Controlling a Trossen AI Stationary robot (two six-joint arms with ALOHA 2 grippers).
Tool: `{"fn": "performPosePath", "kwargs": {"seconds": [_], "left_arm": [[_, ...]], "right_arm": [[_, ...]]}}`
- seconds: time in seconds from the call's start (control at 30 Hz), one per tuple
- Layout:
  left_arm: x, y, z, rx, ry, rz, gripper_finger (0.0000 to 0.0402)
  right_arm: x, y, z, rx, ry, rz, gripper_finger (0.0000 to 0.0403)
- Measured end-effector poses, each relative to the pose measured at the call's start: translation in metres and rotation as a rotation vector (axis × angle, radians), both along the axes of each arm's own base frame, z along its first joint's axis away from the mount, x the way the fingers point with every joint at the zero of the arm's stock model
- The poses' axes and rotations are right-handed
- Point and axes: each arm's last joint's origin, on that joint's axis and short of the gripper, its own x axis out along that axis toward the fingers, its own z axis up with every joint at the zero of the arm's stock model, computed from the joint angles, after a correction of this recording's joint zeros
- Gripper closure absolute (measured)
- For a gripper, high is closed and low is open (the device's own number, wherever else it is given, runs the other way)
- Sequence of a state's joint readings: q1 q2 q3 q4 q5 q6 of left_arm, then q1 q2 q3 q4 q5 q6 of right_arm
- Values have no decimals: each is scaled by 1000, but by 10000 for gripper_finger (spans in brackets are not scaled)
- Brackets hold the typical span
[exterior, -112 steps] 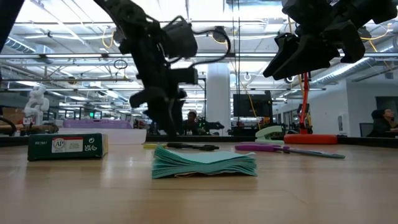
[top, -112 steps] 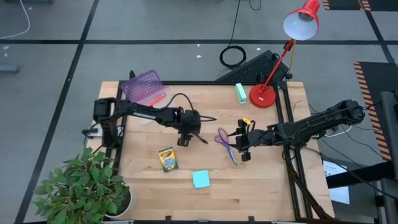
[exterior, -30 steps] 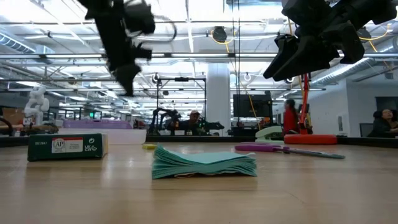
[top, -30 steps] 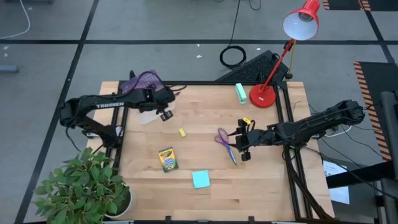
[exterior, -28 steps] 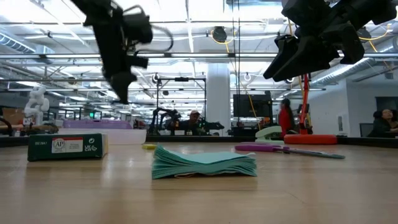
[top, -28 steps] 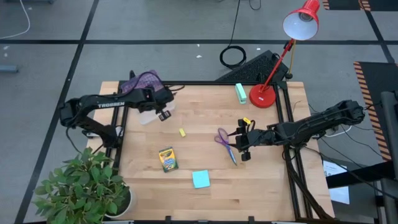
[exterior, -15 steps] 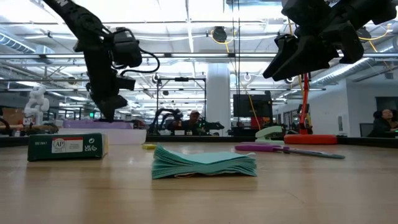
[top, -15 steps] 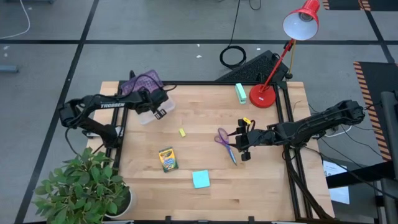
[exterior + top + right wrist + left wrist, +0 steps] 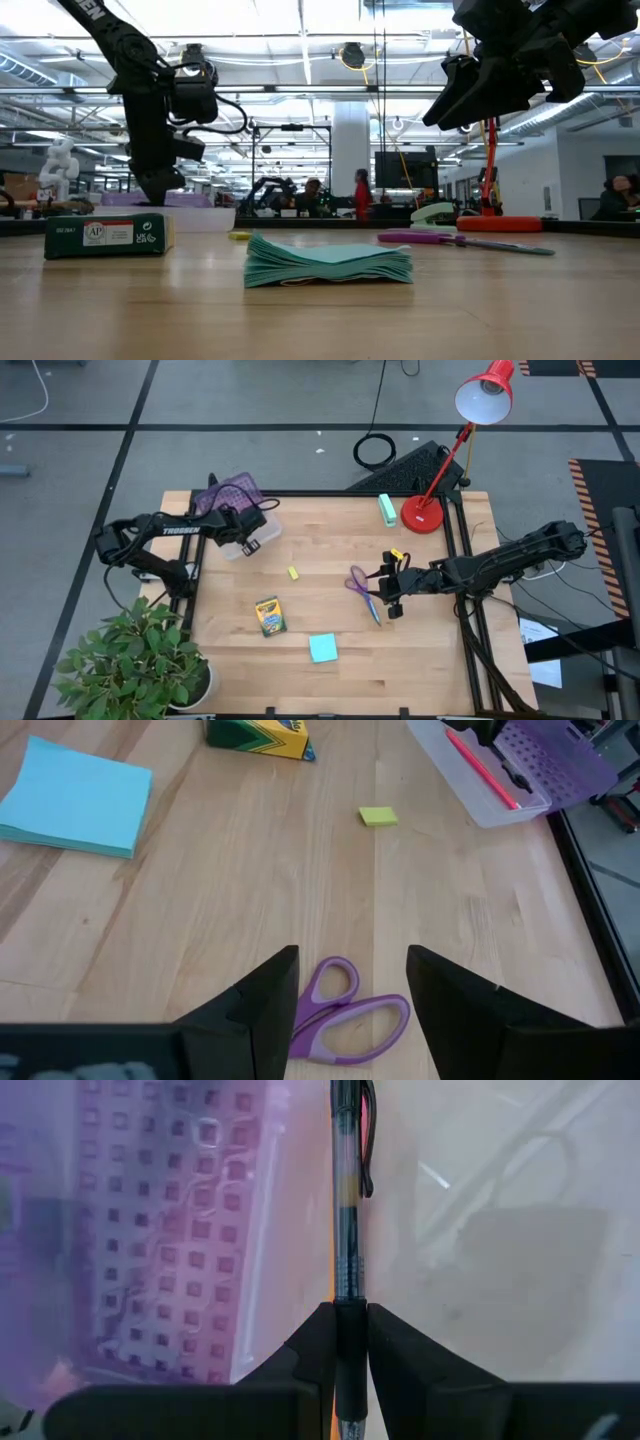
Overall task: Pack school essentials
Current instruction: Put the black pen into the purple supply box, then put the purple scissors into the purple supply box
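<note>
Nearest you: sticky-note pad (image 9: 322, 648) and crayon box (image 9: 269, 615) on the front of the table (image 9: 330, 680), apart from each other. Mid-table, your right gripper (image 9: 384, 588) hovers, jaws spread, just beside the scissors (image 9: 360, 588) (nothing held); eraser (image 9: 293, 573) lies to their left. Far left corner: left gripper (image 9: 250, 540) pinches the black pen (image 9: 346, 1190) over the clear case (image 9: 262, 536), pink pen (image 9: 483, 776) inside.

We see a large open robotics lab: a wooden desk (image 9: 330, 610) on a grey floor marked with black tape lines (image 9: 130, 430), and beyond it a hall with bright ceiling strip lights (image 9: 300, 20), pillars, other robot rigs (image 9: 265, 190), monitors and people (image 9: 362, 195) standing about.
</note>
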State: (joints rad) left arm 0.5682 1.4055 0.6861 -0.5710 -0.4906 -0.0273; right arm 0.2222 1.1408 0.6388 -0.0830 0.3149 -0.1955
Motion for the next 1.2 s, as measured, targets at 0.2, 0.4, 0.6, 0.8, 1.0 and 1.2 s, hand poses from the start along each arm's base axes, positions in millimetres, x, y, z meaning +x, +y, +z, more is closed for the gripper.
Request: {"fn": "performPosePath", "kwargs": {"seconds": [0.2,0.4,0.6,0.8,1.0,1.2], "left_arm": [[0,0,0,9,1,11,345],[-1,0,0,21,-1,35,320],[-1,1,1,43,2,54,287],[6,0,7,65,-24,56,284],[31,-8,31,100,-131,7,284],[60,-31,57,73,-279,-83,284]], "right_arm": [[0,0,0,0,0,0,222],[0,0,0,1,1,1,222],[0,0,0,1,1,1,222],[0,0,0,2,1,1,222],[0,0,0,23,-6,-13,222],[0,0,0,53,-12,-37,222]]}}
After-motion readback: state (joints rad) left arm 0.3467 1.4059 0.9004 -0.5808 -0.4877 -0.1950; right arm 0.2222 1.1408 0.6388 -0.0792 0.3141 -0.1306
